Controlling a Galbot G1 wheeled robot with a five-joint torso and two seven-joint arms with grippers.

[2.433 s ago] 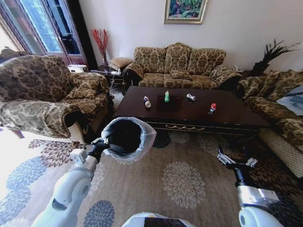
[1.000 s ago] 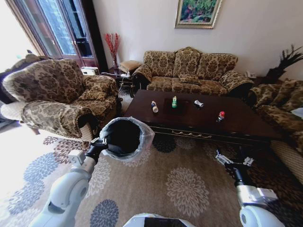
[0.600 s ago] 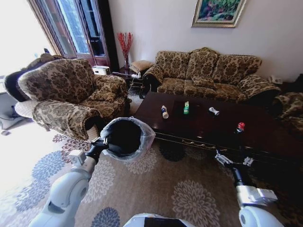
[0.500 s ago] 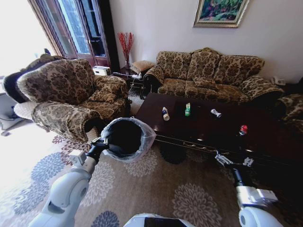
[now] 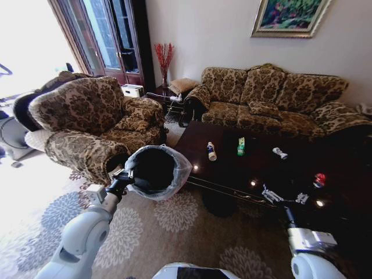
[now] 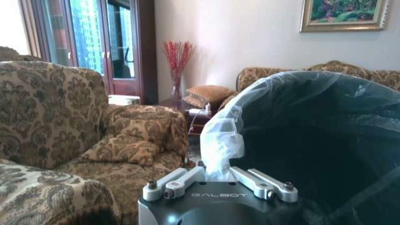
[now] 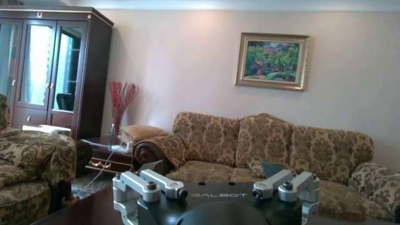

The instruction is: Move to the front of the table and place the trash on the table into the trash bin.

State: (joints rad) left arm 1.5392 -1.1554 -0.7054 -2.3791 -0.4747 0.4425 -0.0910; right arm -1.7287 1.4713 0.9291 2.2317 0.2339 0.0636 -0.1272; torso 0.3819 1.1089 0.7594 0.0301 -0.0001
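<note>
My left gripper is shut on the rim of the trash bin, a round dark bin lined with a whitish bag, held off the carpet at the table's left end. In the left wrist view the fingers pinch the bag at the trash bin's edge. On the dark glossy table lie a whitish bottle with a blue cap, a green packet, a silver can and a red can. My right gripper hangs open and holds nothing over the table's front edge, with its fingers spread wide.
A patterned armchair stands left of the bin. A matching sofa runs behind the table. A small side table with a vase of red twigs sits in the corner by a tall dark cabinet. Flowered carpet lies in front.
The whole head view has swung left and closer, so the table and its trash now sit further right. Both arms keep their pose, and the bin stays in my left gripper.
</note>
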